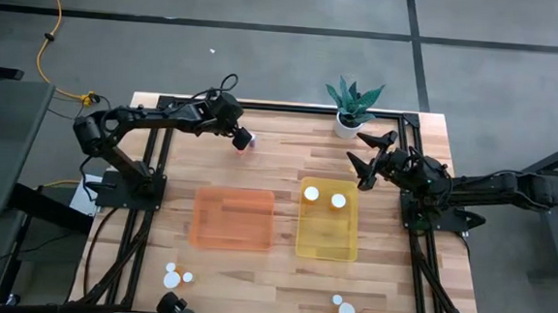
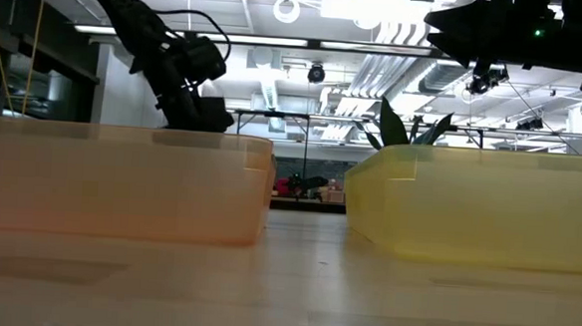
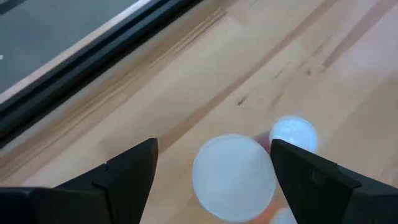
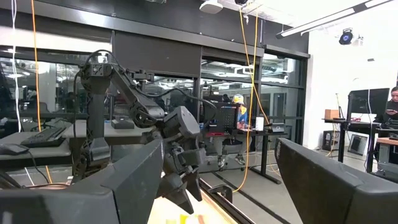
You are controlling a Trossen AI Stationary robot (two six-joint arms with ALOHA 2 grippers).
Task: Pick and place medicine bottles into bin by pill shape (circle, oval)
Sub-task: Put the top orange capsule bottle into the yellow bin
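Two matte black jointed arms with looping black cables end in flat, wedge-shaped black jaws.

Two bins [image 1: 232,219], one plant [image 1: 351,105], nine capped bottles [image 1: 311,191].

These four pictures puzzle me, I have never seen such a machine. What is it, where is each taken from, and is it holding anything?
Two dark robot arms work at a wooden table. One picture looks down from above, one looks level across the tabletop, and two come from cameras on the arms' wrists. The left tool is open, its fingers either side of a white-capped medicine bottle at the table's far edge, not yet gripping. The right tool hangs open and empty above the table near a potted plant. An orange bin looks empty; a yellow bin holds two bottles. More bottles stand along the near edge.
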